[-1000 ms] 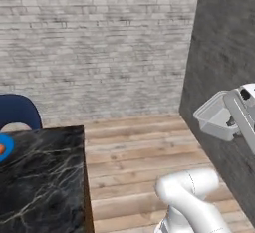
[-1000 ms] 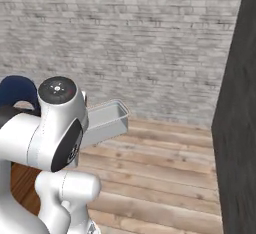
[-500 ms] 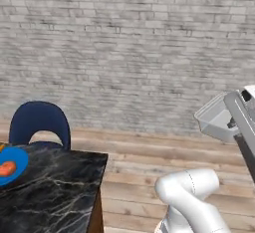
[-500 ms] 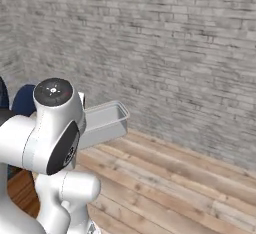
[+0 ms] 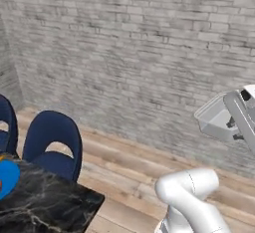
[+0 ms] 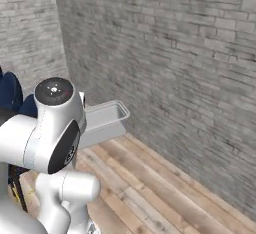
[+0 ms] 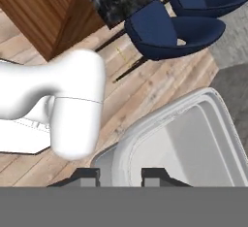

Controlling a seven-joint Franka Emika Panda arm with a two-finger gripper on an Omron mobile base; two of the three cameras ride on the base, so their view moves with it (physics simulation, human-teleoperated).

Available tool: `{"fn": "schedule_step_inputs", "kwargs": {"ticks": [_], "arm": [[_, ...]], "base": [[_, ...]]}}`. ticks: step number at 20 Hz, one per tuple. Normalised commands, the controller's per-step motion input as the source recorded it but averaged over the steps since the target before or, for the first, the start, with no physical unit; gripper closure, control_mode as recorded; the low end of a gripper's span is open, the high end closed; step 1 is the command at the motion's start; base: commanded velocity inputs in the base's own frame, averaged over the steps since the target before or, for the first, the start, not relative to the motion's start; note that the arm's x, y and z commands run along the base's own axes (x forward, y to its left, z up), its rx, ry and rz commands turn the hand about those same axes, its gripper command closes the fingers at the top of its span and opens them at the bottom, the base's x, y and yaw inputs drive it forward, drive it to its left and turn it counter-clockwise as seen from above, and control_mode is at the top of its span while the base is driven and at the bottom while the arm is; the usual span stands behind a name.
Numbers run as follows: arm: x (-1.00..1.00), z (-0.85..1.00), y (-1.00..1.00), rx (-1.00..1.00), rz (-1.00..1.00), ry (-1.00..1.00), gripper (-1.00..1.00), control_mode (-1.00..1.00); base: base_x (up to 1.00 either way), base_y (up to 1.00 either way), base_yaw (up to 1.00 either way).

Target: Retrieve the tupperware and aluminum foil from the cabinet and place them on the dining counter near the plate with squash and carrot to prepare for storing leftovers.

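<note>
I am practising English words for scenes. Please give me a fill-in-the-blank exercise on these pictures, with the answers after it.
1. The tool is shut on the rim of the ____.
2. The stools beside the counter are ____ in colour.
3. The wall behind the tub is built of grey ____.
4. The floor is made of ____ planks.

Answers: tub; blue; brick; wooden
</note>
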Motion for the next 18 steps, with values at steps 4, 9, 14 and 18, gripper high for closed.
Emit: {"fn": "schedule_step_inputs", "kwargs": {"ticks": [4, 9, 14, 18], "arm": [[0.0, 0.0, 0.0, 0.0, 0.0, 0.0, 1.0, 1.0], [0.0, 0.0, 0.0, 0.0, 0.0, 0.0, 1.0, 1.0], [0.0, 0.0, 0.0, 0.0, 0.0, 0.0, 1.0, 1.0], [0.0, 0.0, 0.0, 0.0, 0.0, 0.0, 1.0, 1.0]], "base": [[0.93, -0.32, 0.64], [0.85, -0.01, 0.79], [0.82, 0.0, 0.8], [0.83, 0.0, 0.8]]}}
